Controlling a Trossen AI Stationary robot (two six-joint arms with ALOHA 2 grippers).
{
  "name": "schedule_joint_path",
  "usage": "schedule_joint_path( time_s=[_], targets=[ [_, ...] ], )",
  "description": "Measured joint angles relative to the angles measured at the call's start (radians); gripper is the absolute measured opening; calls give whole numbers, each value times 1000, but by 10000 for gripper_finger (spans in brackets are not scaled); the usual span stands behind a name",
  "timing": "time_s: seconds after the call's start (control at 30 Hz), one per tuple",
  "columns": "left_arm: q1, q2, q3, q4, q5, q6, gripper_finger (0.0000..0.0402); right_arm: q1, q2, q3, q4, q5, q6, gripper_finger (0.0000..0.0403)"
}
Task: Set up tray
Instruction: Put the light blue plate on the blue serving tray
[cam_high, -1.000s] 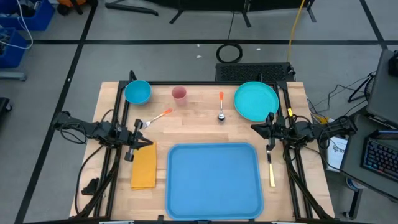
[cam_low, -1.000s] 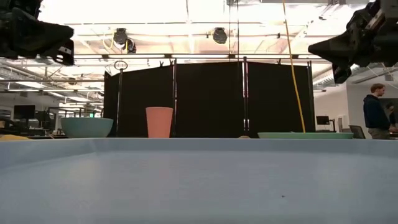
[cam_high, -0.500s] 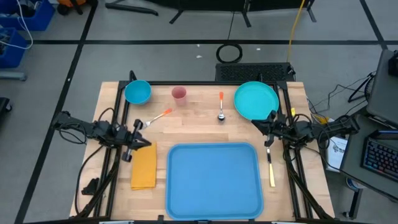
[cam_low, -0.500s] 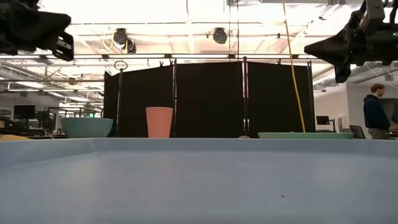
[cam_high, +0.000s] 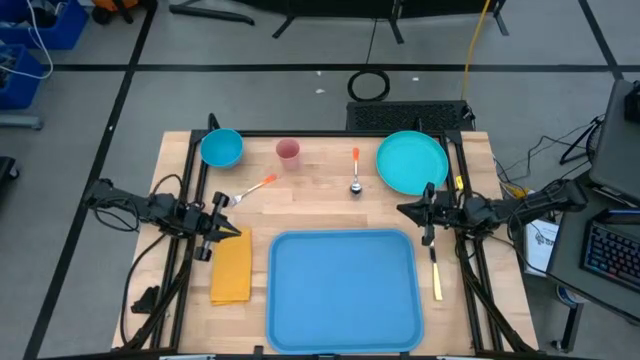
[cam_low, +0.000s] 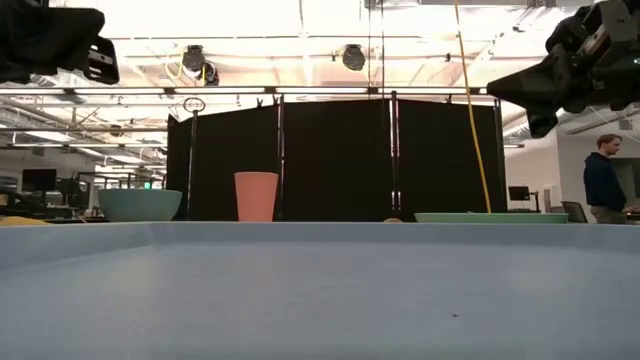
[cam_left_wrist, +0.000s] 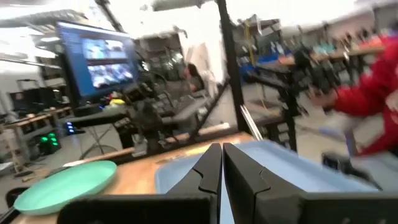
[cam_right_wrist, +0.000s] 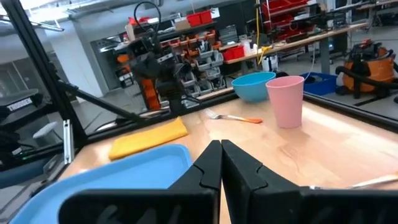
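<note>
The blue tray (cam_high: 343, 290) lies flat on the near middle of the table, and its rim fills the front of the low view (cam_low: 320, 235). My left gripper (cam_high: 238, 232) hovers shut over the far corner of the yellow napkin (cam_high: 231, 266), just left of the tray. Its fingers show closed together in the left wrist view (cam_left_wrist: 221, 168). My right gripper (cam_high: 402, 209) hovers shut between the teal plate (cam_high: 411, 162) and the tray's far right corner, its fingers closed in the right wrist view (cam_right_wrist: 219, 162). In the low view both grippers stand high above the table (cam_low: 95, 55) (cam_low: 500, 90).
Along the far side stand a blue bowl (cam_high: 221, 148) and a pink cup (cam_high: 288, 151). A fork (cam_high: 250, 190) and a spoon (cam_high: 355, 175) with orange handles lie nearby. A yellow-handled knife (cam_high: 435, 270) lies right of the tray. A person (cam_low: 603, 180) stands in the room beyond.
My right gripper has edged a little toward the table's left, and its arm has stretched out further. My left gripper has risen slightly in the low view. Nothing on the table has moved.
</note>
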Motion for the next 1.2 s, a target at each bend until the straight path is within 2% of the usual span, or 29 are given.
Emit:
schedule_joint_path(
  time_s=[0.2,0.43,0.6,0.73,0.9,1.0,1.2],
  targets=[
    [0,0,0,34,-35,-70,21,0,106,0,78,0,6,14],
    [0,0,0,59,-28,-27,21,16,241,59,84,0,-73,88],
    [2,0,0,42,-58,15,21,49,352,193,49,4,-215,135],
    [2,0,0,57,-147,33,21,61,453,324,-137,43,-249,150],
    [2,0,0,51,-279,33,21,61,569,503,-441,169,-207,152],
    [2,0,0,40,-290,18,21,44,627,595,-618,162,-169,152],
    [2,0,0,23,-290,-21,21,-22,726,714,-926,155,40,151]
  ],
)
